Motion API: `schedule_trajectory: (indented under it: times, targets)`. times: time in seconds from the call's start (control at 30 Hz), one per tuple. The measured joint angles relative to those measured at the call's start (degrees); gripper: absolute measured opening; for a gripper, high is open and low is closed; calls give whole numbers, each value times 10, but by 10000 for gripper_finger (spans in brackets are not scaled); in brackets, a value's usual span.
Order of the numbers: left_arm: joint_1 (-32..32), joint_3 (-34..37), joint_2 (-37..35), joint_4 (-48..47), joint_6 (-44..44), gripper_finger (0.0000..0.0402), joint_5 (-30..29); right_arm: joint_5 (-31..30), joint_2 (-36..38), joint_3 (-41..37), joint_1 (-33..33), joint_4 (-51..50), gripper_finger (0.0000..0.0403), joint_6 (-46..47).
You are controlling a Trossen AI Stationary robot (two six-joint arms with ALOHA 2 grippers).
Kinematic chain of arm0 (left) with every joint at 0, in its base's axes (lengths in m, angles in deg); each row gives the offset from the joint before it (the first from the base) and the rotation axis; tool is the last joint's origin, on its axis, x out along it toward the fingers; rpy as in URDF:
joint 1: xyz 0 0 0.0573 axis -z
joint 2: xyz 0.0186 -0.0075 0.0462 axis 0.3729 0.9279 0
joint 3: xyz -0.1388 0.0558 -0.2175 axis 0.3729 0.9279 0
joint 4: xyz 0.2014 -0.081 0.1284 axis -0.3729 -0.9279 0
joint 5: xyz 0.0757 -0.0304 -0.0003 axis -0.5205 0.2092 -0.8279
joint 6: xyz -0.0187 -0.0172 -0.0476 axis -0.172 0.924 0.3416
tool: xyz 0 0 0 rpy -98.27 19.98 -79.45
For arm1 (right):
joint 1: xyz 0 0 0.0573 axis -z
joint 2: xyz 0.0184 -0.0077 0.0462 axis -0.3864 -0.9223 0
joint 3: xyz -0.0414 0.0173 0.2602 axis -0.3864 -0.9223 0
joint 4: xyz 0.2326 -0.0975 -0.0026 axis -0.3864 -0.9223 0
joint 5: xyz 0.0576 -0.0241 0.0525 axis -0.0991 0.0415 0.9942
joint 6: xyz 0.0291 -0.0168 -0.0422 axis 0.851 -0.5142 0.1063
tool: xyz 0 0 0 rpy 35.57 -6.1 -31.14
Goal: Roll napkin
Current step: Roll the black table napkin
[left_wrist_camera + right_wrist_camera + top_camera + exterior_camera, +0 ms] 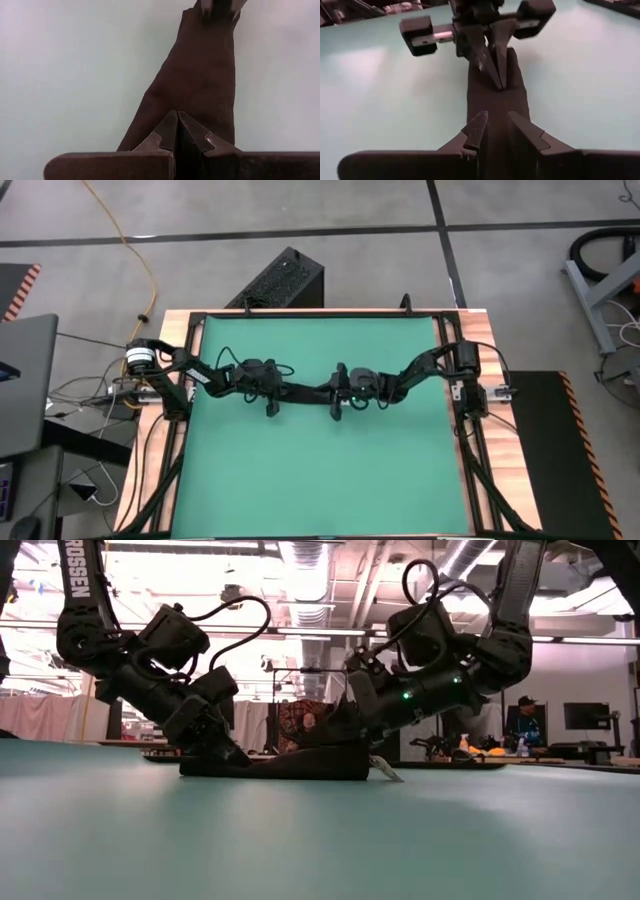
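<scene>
1. One napkin [303,391], black cloth gathered into a narrow strip, lies on the green table [320,480] near its middle, running between the two grippers.
2. From table height the napkin [300,762] shows as a low dark band flat on the surface, with a small white tag [385,770] sticking out at the end under the right arm.
3. No bowl, tray or other open holder shows on the table, so nothing is held inside anything.
4. Left gripper [271,405] is down at the strip's left end. Its fingers are pressed together, tips on the cloth [197,85]; whether any cloth is pinched between them I cannot tell.
5. Right gripper [338,408] sits at the strip's other end with its fingers a little apart, over the napkin [495,107]; the cloth lies below them, so it does not grip the strip.
6. Both arms reach in from the table's side edges, elbows raised, wrists sloping down towards each other, so the grippers face one another along the strip.
7. Past its own fingers, the right wrist view shows the left gripper [492,75] farther off, tips closed on the cloth.
8. Beyond the table's far edge a black box [280,280] with vent slots stands on the floor.
9. A yellow cable [135,250] trails across the floor left of that box.
10. Far back in the room a person [522,725] sits at a desk.
</scene>
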Motion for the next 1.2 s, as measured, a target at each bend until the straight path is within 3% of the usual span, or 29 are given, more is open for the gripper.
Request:
schedule_trajectory:
  times: [0.27, 0.53, 0.9, 1.2]
  targets:
    - [0, 0, 0, 0, 5, 0, 0, -3, 0, 0, 3, -39, 98, 4]
    - [0, 0, 0, 13, 4, 0, 16, -65, 1, 1, 10, -92, 98, 8]
    - [14, 0, 0, 69, 34, 0, 45, -72, 1, 0, 9, -103, 98, 7]
    - [20, 0, 0, 40, 28, 0, 42, -73, 1, 1, 12, -131, 98, 10]
